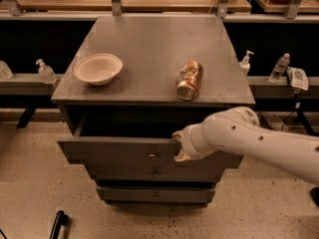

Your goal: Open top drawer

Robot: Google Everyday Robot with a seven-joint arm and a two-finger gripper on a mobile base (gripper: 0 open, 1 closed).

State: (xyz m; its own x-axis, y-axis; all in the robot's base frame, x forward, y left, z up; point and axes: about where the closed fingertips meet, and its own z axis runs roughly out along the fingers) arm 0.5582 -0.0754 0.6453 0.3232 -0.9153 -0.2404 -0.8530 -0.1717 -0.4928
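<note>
The top drawer [112, 151] of the grey cabinet stands partly pulled out, with a dark gap showing behind its front. Its small brass knob [152, 156] is at the centre of the front. My gripper [178, 146], at the end of the white arm coming in from the right, is at the drawer front's upper edge, just right of the knob. Two shorter drawers [154, 174] sit closed below it.
A beige bowl [98, 68] and a dented copper can [190, 79] lying on its side rest on the cabinet top [149, 34]. Bottles stand on side ledges at the left [46, 72] and right [277, 67]. A black object [57, 225] lies on the floor at the lower left.
</note>
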